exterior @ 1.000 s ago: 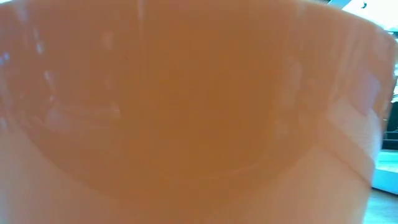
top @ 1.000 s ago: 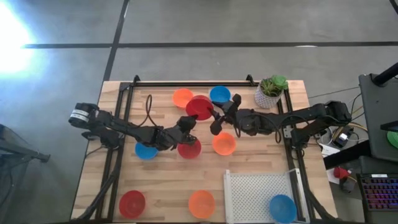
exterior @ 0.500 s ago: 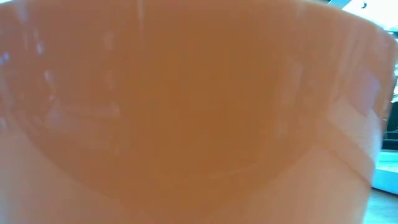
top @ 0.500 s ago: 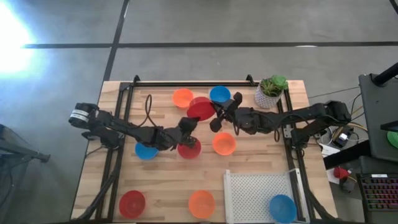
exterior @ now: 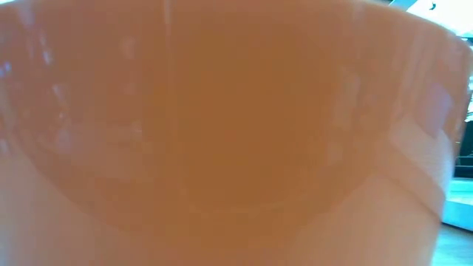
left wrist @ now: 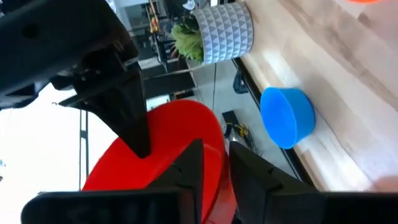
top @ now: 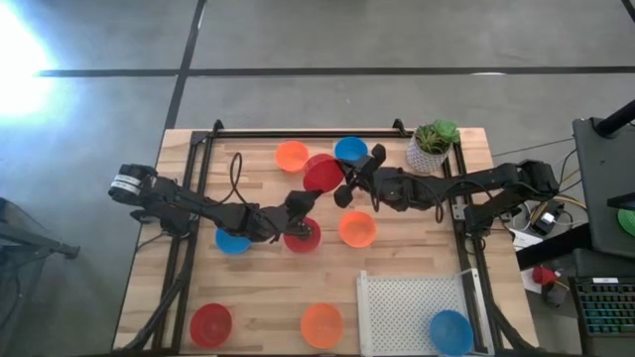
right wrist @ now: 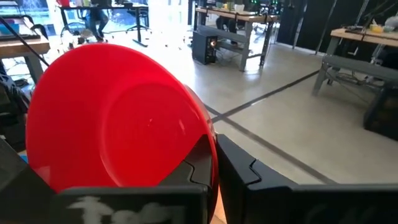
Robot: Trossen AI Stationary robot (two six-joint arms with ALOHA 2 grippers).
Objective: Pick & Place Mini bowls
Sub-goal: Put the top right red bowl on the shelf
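Red mini bowl (top: pixel 321 173) shifted slightly toward right pincer (top: pixel 344 181), now clamped on its rim, lifted above desk (top: pixel 258 288); left pincer (top: pixel 301 210) drawn back, released, over second red bowl (top: pixel 301 236).

You won't find any readable text, label, brand, number or sign in these views; only a blurred white marking on the dark right wrist housing (right wrist: pixel 99 208), too smeared to read.

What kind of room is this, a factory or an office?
Probably a robotics lab or workshop: a wooden table on bare concrete floor, work desks behind, and colourful small plastic bowls as practice objects.
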